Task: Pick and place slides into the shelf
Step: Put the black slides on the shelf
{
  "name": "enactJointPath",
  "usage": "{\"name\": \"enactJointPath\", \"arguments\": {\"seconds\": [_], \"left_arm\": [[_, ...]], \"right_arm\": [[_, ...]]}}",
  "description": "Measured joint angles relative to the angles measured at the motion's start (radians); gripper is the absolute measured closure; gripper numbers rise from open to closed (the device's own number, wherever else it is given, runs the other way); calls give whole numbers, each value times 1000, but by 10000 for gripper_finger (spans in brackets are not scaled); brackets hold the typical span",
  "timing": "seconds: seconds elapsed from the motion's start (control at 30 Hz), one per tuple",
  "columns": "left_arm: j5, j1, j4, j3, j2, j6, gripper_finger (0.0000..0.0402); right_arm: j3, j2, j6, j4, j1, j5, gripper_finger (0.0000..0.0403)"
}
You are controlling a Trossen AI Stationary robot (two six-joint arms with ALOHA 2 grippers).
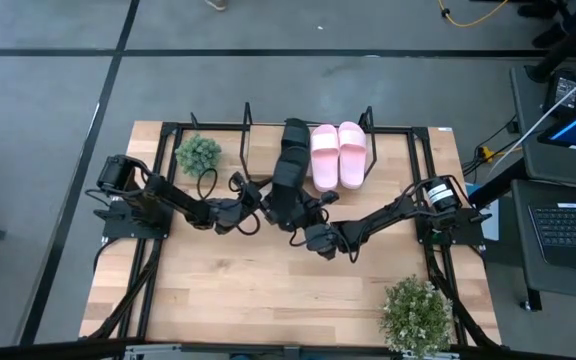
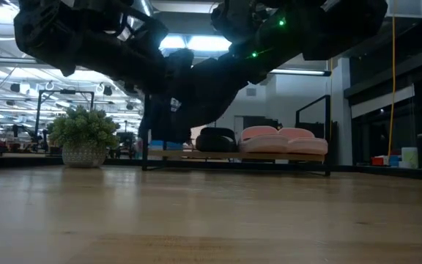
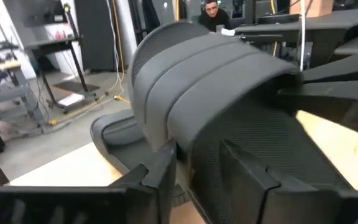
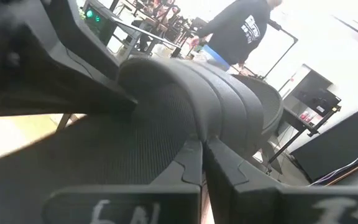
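Two pink slides (image 1: 338,155) and one black slide (image 1: 294,135) rest soles down on the shelf (image 2: 196,155) at the table's far side. A second black slide (image 1: 286,190) hangs in the air in front of the shelf, between my two grippers. My right gripper (image 4: 204,163) is shut on it, coming from the table's right. My left gripper (image 3: 201,177) comes from the left and stands open, one finger on either side of the slide's side edge (image 3: 197,155). I cannot tell whether those fingers touch it. My right gripper pinches the black slide's side edge (image 4: 194,134) between its two fingers, just where the wide strap meets the sole. The fingers come level from the table's right and lie across the edge. The slide is lifted clear of the table.
A small potted plant (image 1: 198,152) stands at the shelf's left end, a bigger one (image 1: 418,310) at the near right corner. A black frame (image 1: 423,180) runs around the table. The near half of the wooden table (image 1: 268,300) is otherwise bare. People stand in the room behind.
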Motion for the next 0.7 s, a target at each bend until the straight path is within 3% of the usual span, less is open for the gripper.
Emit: {"name": "enactJointPath", "arguments": {"seconds": [0.13,0.33,0.57,0.7], "left_arm": [[-26,-37,-4,0,-34,88,272],[-161,-134,-95,2,-129,204,271],[-220,-225,-254,4,-239,197,283],[-304,-275,-347,3,-277,192,296]], "right_arm": [[0,0,0,7,5,1,397],[0,0,-4,25,16,-30,397],[0,2,-8,53,16,-33,397],[0,2,-51,125,16,-48,397]]}}
